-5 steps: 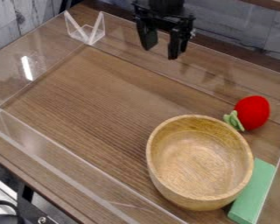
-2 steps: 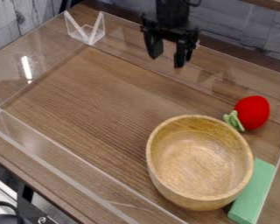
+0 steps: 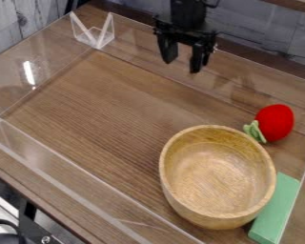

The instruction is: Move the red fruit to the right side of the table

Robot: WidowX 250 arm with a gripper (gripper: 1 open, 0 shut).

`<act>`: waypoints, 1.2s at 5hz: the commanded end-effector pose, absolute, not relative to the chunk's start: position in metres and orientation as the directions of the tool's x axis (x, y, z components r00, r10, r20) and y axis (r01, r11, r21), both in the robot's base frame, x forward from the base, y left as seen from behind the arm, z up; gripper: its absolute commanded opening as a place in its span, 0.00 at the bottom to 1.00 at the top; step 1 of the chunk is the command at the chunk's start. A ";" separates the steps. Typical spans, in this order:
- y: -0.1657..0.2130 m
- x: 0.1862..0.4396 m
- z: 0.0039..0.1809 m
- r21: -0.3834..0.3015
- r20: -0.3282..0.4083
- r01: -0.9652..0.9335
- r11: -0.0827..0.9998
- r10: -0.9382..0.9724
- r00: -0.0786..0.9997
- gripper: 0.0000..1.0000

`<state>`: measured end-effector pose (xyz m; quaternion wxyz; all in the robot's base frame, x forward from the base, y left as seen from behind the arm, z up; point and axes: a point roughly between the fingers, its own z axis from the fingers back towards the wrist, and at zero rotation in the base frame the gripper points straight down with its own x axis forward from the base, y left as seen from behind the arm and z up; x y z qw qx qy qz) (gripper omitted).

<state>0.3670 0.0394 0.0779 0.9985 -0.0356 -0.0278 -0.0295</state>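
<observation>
Brown tabletop (image 3: pixel 91 114): red fruit (image 3: pixel 274 121) nr bowl (image 3: pixel 217 178); gripper (image 3: pixel 183 59) wide open, holding nothing.

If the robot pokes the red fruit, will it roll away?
It might roll, since the red fruit looks round and smooth. Its green leafy tip sticks out at one side, so it would probably wobble.

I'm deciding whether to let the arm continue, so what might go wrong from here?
The red fruit sits just beyond the rim of the wooden bowl, so jaws coming down there could knock the bowl. It is also round and rests on bare tabletop, so a nudge may send it rolling. The open jaws are some way off at the far side, so a sloppy approach might miss it.
</observation>
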 end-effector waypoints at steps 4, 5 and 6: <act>0.073 0.352 0.138 -0.067 0.188 -0.001 0.998 0.013 0.982 0.00; 0.068 0.342 0.129 -0.060 0.186 0.004 0.998 0.008 0.983 0.00; 0.052 0.339 0.139 -0.060 0.201 0.077 0.995 -0.063 0.978 0.00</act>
